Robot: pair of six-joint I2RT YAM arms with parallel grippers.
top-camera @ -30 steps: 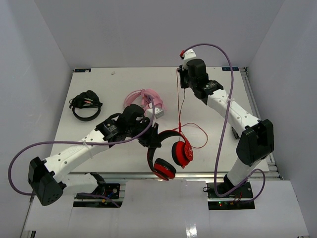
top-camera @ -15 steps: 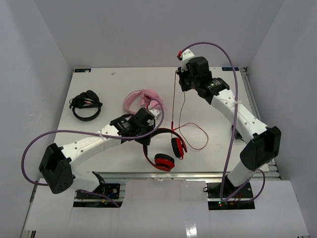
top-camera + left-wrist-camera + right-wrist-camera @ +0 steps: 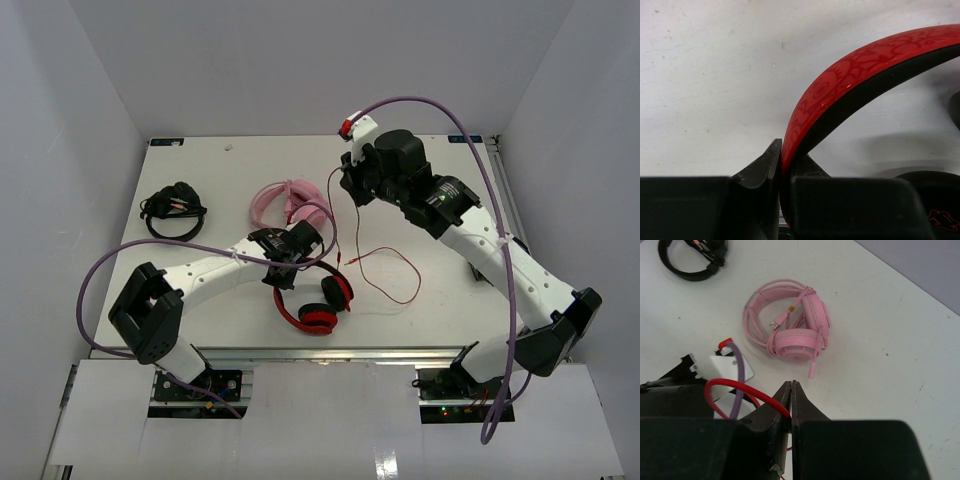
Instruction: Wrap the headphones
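Note:
The red headphones (image 3: pixel 318 318) lie low at the table's front middle, ear cups toward the near edge. My left gripper (image 3: pixel 283 268) is shut on their red band with the black inner side (image 3: pixel 850 75); in the left wrist view the left gripper (image 3: pixel 782 162) has the band squeezed between its fingers. The thin red cable (image 3: pixel 416 283) loops over the table and rises to my right gripper (image 3: pixel 345 185), held high over the middle. In the right wrist view, the right gripper (image 3: pixel 791 390) is shut on the cable (image 3: pixel 747 388).
Pink headphones (image 3: pixel 295 205) lie just behind the left gripper, also seen as pink headphones (image 3: pixel 790 325) below the right gripper. Small black headphones (image 3: pixel 172 212) sit at the left side of the table. White walls enclose the table on three sides.
The left arm has swung the red headphones leftward and down toward the table. The right arm has moved left with the cable still pinched.

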